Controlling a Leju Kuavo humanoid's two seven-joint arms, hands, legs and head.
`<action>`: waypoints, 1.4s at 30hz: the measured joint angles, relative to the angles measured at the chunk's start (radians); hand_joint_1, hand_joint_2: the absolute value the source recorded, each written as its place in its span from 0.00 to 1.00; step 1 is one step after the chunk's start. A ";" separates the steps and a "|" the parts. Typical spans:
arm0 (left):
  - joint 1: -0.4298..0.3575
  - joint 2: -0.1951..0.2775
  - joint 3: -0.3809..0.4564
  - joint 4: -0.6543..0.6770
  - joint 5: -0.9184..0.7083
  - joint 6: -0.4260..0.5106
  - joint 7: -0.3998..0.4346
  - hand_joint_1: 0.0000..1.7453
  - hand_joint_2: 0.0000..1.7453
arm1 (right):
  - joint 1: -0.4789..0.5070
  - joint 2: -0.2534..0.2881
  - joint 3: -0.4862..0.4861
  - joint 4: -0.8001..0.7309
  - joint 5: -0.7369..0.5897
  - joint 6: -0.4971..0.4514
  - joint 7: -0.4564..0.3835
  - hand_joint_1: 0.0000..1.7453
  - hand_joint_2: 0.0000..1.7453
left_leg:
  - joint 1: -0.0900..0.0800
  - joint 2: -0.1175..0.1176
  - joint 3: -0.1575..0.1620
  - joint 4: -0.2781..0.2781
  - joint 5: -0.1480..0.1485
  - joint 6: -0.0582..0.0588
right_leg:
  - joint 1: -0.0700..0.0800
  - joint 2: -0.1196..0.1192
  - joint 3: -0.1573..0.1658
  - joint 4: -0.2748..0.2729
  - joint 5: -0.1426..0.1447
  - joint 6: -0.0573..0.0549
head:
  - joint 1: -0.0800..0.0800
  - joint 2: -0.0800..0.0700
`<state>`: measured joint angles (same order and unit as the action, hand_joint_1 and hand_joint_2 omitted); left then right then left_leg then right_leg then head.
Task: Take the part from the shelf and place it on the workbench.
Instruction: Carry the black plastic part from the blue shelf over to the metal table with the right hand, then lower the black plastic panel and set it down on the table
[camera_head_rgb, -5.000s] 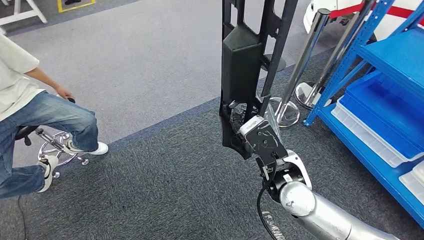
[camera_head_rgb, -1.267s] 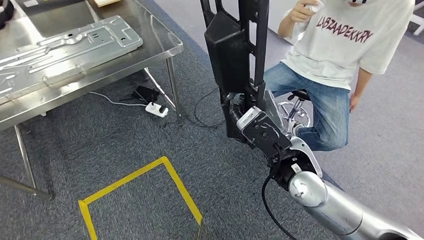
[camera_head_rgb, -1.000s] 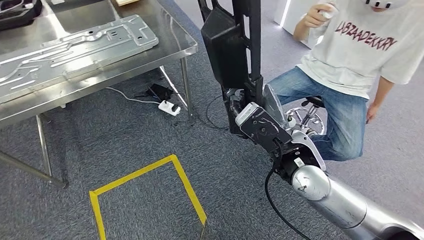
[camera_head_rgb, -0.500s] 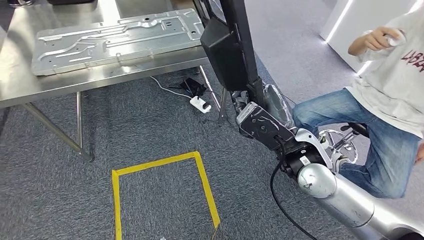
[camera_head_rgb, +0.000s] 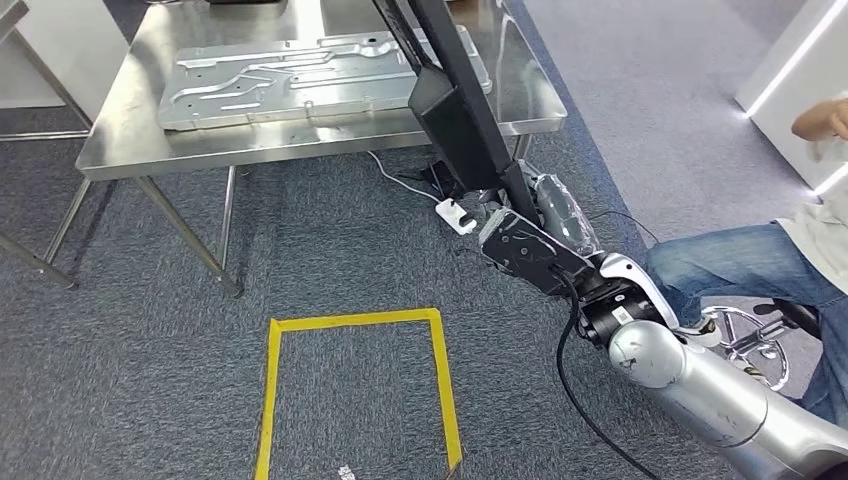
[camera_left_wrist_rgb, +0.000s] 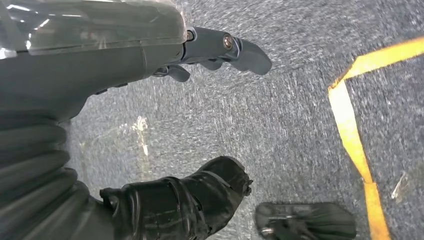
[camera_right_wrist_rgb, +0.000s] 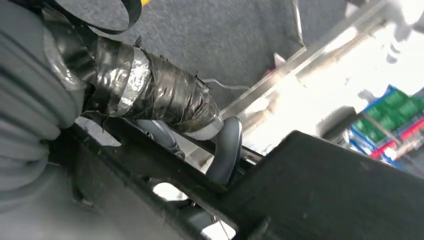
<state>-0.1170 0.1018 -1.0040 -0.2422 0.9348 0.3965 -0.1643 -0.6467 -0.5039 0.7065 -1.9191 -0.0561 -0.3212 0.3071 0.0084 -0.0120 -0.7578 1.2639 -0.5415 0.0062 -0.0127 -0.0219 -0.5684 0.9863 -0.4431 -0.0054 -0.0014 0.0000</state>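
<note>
The right robot hand (camera_head_rgb: 522, 245) gripped the long black plastic frame part (camera_head_rgb: 455, 110) at its lower end. Its long axis tilted up over the steel tabletop's (camera_head_rgb: 120, 150) near edge. The left robot hand (camera_left_wrist_rgb: 165, 55) hung spread, holding nothing.

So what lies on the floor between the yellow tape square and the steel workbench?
In the head view, bare grey carpet separates the yellow tape square from the steel workbench; a white power strip lies off to the right.

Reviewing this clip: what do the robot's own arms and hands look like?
The right arm is a silver metal tube ending in a ball-shaped joint, with a black cable looping alongside. The right robot hand has a black back and clear cover. The left robot hand shows a grey ribbed cover, dark fingers and a black-taped thumb.
</note>
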 joint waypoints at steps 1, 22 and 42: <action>0.000 0.001 0.000 0.000 0.002 -0.003 0.000 0.00 1.00 | 0.001 -0.003 0.000 0.001 0.002 -0.001 0.001 1.00 1.00 | 0.005 0.004 -0.012 0.021 0.001 -0.006 | -0.002 -0.009 0.000 0.003 -0.003 0.003 | 0.000 0.000; 0.001 0.016 0.020 0.000 0.012 -0.069 -0.038 0.00 1.00 | -0.040 -0.044 -0.009 0.021 0.191 0.052 0.119 1.00 1.00 | -0.003 -0.018 0.121 -0.220 0.097 0.031 | 0.005 0.030 -0.038 0.062 -0.016 0.027 | 0.003 0.000; 0.001 0.020 0.021 0.000 0.011 -0.068 -0.037 0.00 1.00 | -0.086 -0.064 0.003 -0.007 0.488 0.212 0.227 1.00 1.00 | -0.002 0.005 0.154 -0.233 0.075 0.041 | 0.004 0.013 -0.012 0.087 -0.054 0.041 | -0.002 0.000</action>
<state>-0.1162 0.1222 -0.9829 -0.2422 0.9454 0.3285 -0.2009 -0.7325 -0.5675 0.7092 -1.9258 0.4316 -0.1093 0.5343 0.0062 -0.0074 -0.6039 1.0305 -0.4669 0.0476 -0.0089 -0.0088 -0.5799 1.0737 -0.4972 0.0356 -0.0039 0.0000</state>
